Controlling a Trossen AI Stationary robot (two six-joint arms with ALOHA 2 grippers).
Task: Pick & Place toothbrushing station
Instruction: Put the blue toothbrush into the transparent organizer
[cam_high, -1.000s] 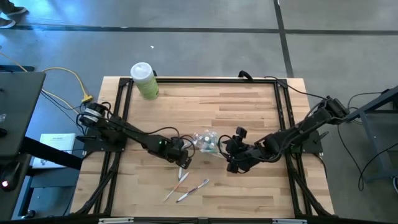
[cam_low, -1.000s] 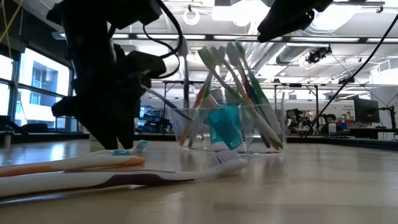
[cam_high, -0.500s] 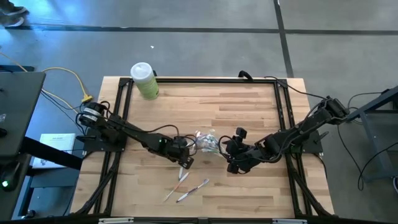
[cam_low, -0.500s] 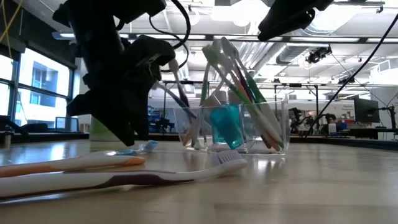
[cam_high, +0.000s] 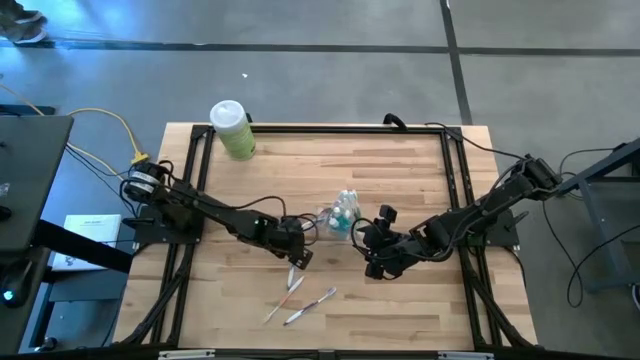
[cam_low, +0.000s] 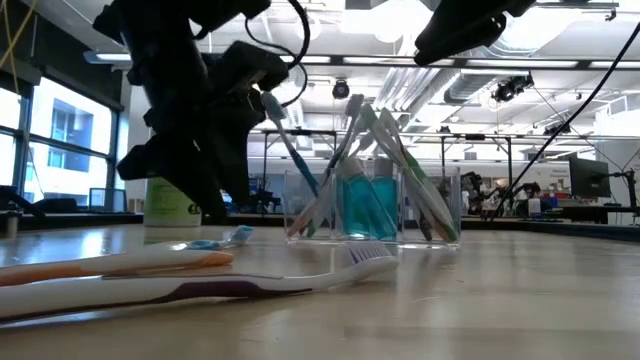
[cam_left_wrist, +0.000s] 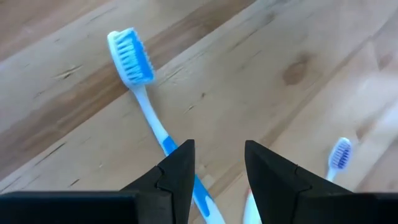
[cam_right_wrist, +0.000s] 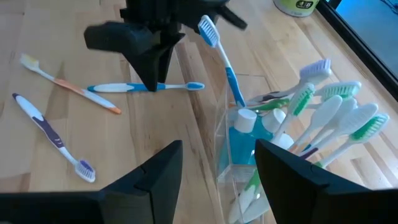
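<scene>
Tabletop (cam_high: 400, 160): pale wooden planks with a dark frame around the edges; both arms reach in toward the middle.

Clear plastic cup (cam_high: 340, 217): near the middle of the tabletop, between the two grippers. In the low view the cup (cam_low: 375, 205) stands upright on the wood, and in the right wrist view it (cam_right_wrist: 239, 165) lies just ahead of that arm's fingers.

Cup contents: white and green toothbrushes (cam_right_wrist: 336, 118) lean out over the rim, fanned in several directions; teal white-capped tubes (cam_right_wrist: 245, 134) sit among them. A blue-and-white toothbrush (cam_right_wrist: 221, 56) leans against the cup's side nearest the left gripper, bristles up.

Loose toothbrushes: three lie flat on the tabletop in front of the cup, namely a blue one (cam_left_wrist: 140, 87) just under the left gripper, an orange-handled one (cam_right_wrist: 68, 84) and a purple-handled one (cam_right_wrist: 53, 134).

Left gripper (cam_high: 297, 254): low over the tabletop, just beside the cup and above the blue brush; its fingers stand partly apart with nothing between them, seen in the left wrist view (cam_left_wrist: 217, 171).

Right gripper (cam_high: 372, 240): on the other side of the cup, near it but apart; fingers partly spread and empty (cam_right_wrist: 217, 168).

Pale-green bottle (cam_high: 232, 129): white-capped, at the far left corner of the tabletop, well apart from the rest.
</scene>
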